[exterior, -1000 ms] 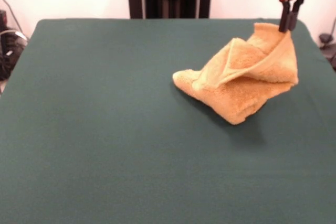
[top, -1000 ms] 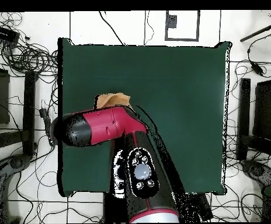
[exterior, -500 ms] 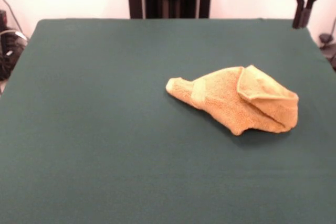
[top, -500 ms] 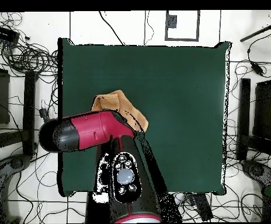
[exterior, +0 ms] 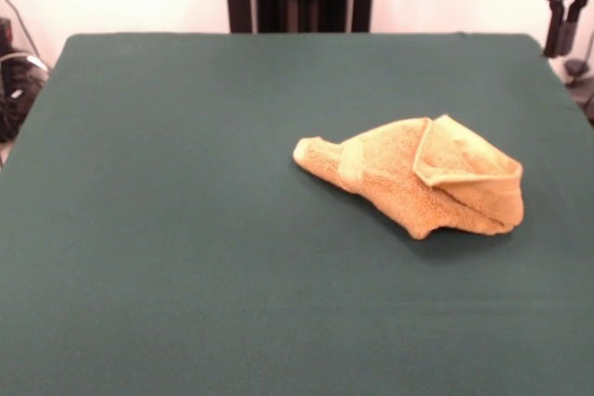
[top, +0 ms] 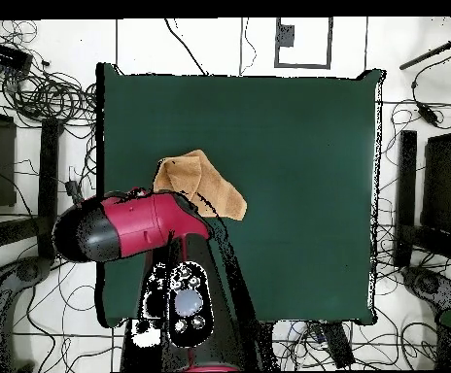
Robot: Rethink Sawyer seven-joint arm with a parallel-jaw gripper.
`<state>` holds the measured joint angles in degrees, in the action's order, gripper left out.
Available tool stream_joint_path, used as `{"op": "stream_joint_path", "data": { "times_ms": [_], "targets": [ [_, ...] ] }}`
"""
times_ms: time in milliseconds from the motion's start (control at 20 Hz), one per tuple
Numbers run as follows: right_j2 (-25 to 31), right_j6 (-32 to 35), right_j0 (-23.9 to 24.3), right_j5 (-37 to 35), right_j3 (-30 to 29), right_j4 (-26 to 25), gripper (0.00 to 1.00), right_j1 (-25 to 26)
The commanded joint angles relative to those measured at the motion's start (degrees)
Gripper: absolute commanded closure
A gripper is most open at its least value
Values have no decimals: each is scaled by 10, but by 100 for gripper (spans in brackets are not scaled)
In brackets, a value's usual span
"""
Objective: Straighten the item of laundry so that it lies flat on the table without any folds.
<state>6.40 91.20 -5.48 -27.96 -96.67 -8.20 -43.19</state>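
The towel (exterior: 418, 176) now lies slumped right of centre on the tabletop (exterior: 186, 229), no longer lifted, a corner flap folded over its right end. Far right, the pincer (exterior: 561, 30) has let go and pulled away empty; how wide it stands I cannot tell. The folds remain, so a fresh grasp looks needed.

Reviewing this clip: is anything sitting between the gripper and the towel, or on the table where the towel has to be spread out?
Nothing visible. In the front view the gripper hangs at the table's far right corner, apart from the crumpled towel, with only bare green table between and around them. The overhead view shows the arm covering part of the towel.
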Motion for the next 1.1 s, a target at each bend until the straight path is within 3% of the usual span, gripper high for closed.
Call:
{"op": "stream_joint_path", "data": {
  "times_ms": [50,550,1100],
  "targets": [
    [-16,173,-25,25,-51,37,100,49],
    [-17,127,-4,-21,-26,39,100,29],
    [-4,82,33,-13,18,22,100,64]
  ]
}}
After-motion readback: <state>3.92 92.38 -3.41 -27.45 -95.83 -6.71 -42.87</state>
